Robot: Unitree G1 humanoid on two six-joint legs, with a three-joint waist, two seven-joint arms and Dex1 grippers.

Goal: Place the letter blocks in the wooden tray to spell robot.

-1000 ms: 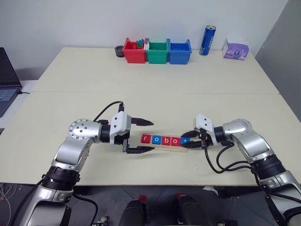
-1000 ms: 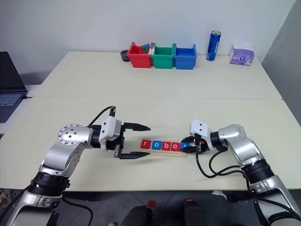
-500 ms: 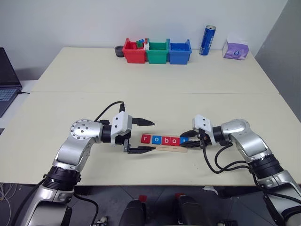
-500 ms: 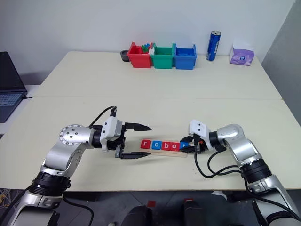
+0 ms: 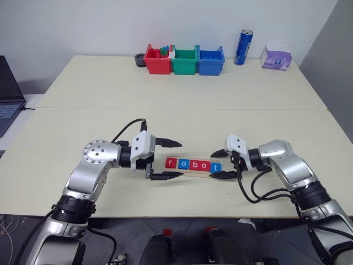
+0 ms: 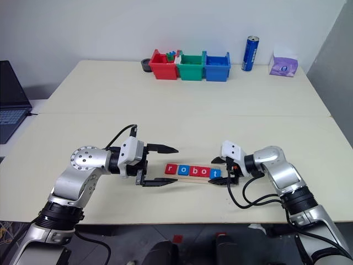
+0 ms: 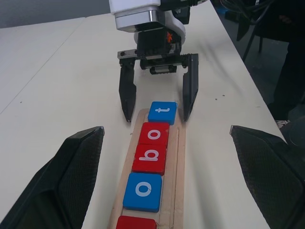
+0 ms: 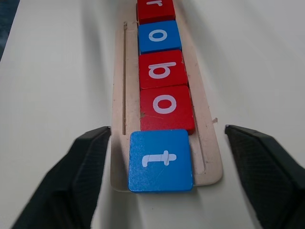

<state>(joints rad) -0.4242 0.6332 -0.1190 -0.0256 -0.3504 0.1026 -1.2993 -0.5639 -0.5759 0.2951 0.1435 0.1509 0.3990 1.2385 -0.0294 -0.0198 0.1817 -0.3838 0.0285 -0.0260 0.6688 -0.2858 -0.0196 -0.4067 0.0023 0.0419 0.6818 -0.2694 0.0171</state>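
Five letter blocks [image 8: 161, 102] sit in the wooden tray [image 8: 119, 100] spelling "robot" — the blue "t" block [image 8: 160, 160] lies between the right gripper [image 5: 222, 164]'s spread fingers. The left gripper [image 5: 165, 159] waits open beside the tray — best withdraw straight back, nudging nothing.

1. The surface [image 5: 182, 83] is a pale cream tabletop; a seam runs across it from side to side about halfway back.
2. The wooden tray [image 8: 120, 95] lies flat on the near half, running left to right.
3. Along the far edge stand three bins side by side: the red bin [image 5: 156, 61], the green bin [image 5: 185, 61] and the blue bin [image 5: 211, 61], touching one another.
4. A small dark round object [image 5: 139, 59] sits just left of the red bin.
5. A blue can [image 5: 243, 47] stands upright to the right of the bins.
6. A purple tissue pack [image 5: 277, 57] lies near the far right corner.
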